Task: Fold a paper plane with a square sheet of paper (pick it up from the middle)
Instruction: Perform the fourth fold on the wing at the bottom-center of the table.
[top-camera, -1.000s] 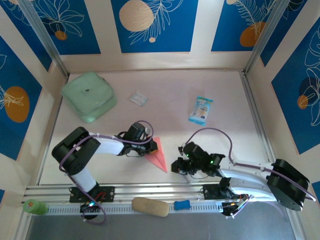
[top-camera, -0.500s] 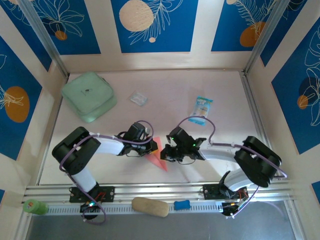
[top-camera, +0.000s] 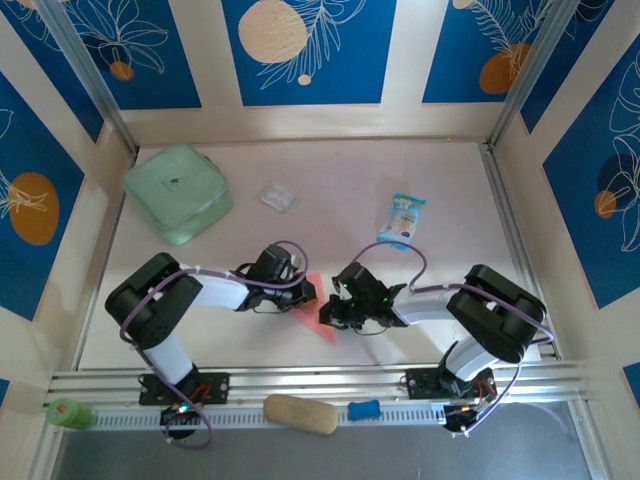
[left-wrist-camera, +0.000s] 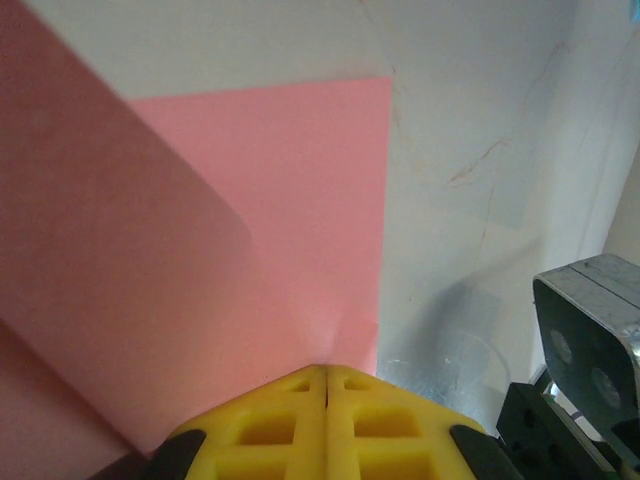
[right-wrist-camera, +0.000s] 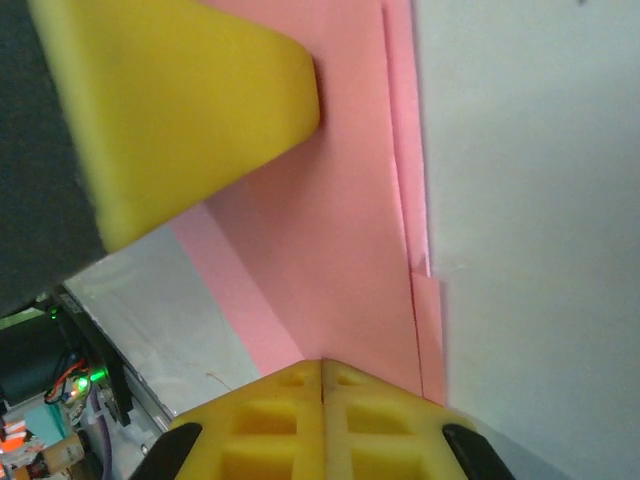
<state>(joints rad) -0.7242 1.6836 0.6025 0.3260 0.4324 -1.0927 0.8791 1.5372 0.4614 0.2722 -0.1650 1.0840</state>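
Creasing looks like the step in hand: the paper (top-camera: 314, 315), already folded to a narrow pointed wedge, is lying flat on the table (top-camera: 350, 200) near the front middle, between the arms. The left gripper (left-wrist-camera: 325, 370) is resting its closed tips on the paper. The right gripper (right-wrist-camera: 322, 362), jaws likewise closed (nothing between them), is pressing down near the long layered edge. Next, I judge, one gripper is going to pin while the other slides along the fold, gently, lest the layers shift.
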